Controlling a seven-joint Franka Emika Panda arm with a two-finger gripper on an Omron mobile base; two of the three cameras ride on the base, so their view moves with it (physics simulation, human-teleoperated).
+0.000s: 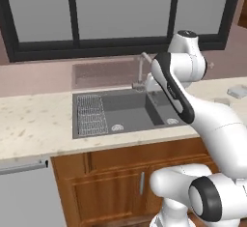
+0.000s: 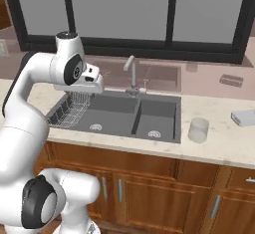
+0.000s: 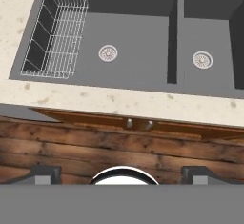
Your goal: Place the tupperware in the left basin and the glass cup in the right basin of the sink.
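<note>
Gripper (image 3: 122, 173) sits high over the counter's front edge, jaws spread full wide, nothing between them. The hand camera looks down at the sink (image 3: 128, 86): left basin (image 3: 128, 42) with the wire rack (image 3: 57, 32) ahead and to one side of the jaws, right basin (image 3: 205, 37) ahead to the other side, past the divider. Apart from the rack, both basins hold nothing but their drains.

Cup (image 2: 198, 129) stands upright on the counter (image 2: 219, 146) just beyond the right basin's outer rim, well off to the side of the jaws. Tupperware (image 2: 244, 117) lies flat further out along the same counter, near the frame edge, apart from the cup. Neither is touched yet, so the task is at its start.

Handling, as a judgement:
- Tupperware: looks light, thin plastic, walls likely flex a bit. It's low and flat, so the jaws should straddle its short side from above and pinch the two long walls near the middle. A corner grip would likely twist it
- Cup: rigid, smooth, probably slippery, and it would tip or roll if nudged. Best taken from above with one finger inside and one outside the rim, or across the body if the spread allows. Keep it upright and set it down low in the basin rather than dropping it

Either way the arm needs a long swing sideways first
</note>
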